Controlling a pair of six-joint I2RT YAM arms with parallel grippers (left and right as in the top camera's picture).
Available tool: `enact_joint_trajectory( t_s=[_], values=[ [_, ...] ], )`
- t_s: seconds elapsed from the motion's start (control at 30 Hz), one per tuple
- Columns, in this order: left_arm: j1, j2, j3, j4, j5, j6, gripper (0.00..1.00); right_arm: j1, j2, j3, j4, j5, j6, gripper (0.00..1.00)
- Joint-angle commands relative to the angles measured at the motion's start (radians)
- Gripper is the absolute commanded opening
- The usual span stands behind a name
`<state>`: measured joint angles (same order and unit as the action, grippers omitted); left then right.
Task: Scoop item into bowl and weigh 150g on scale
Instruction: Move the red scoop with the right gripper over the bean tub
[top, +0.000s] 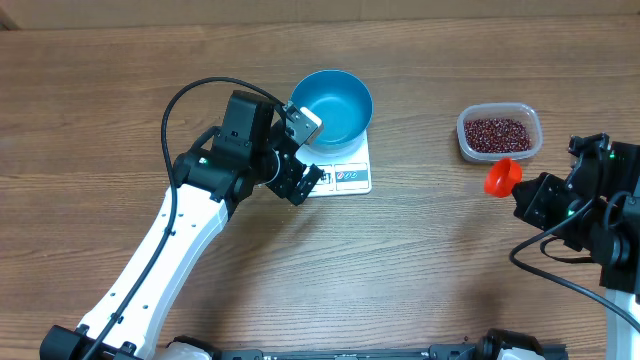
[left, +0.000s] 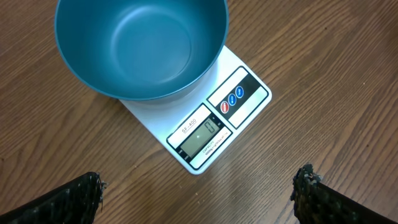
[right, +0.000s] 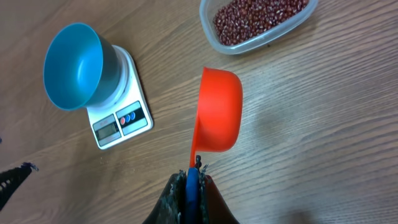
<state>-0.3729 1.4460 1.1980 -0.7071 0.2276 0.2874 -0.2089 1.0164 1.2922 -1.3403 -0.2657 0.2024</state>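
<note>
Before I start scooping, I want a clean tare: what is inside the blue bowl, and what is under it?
Inside, the blue bowl is empty. Under it sits the white scale, its display showing zero. The bowl hides most of its platform.

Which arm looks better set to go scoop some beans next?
The right. Its jaws are shut on the handle of the orange scoop, close to the tub of beans. The left jaws stand open and empty by the scale and empty blue bowl.
</note>
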Motion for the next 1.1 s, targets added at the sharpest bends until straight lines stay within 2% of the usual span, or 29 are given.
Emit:
enact_joint_trajectory(
  t_s=[0.0,0.37,1.07],
  values=[
    [0.002,-0.002,0.021,0.004,-0.005,0.004,1.00,-0.006,-0.005,0.032,-0.005,-0.009,-0.029,0.04],
    [0.002,-0.002,0.021,0.004,-0.006,0.004,1.00,-0.006,0.002,0.032,0.048,-0.028,-0.028,0.04],
    [0.002,-0.002,0.021,0.004,-0.006,0.004,1.00,-0.031,0.027,0.032,0.043,-0.005,-0.056,0.04]
  ],
)
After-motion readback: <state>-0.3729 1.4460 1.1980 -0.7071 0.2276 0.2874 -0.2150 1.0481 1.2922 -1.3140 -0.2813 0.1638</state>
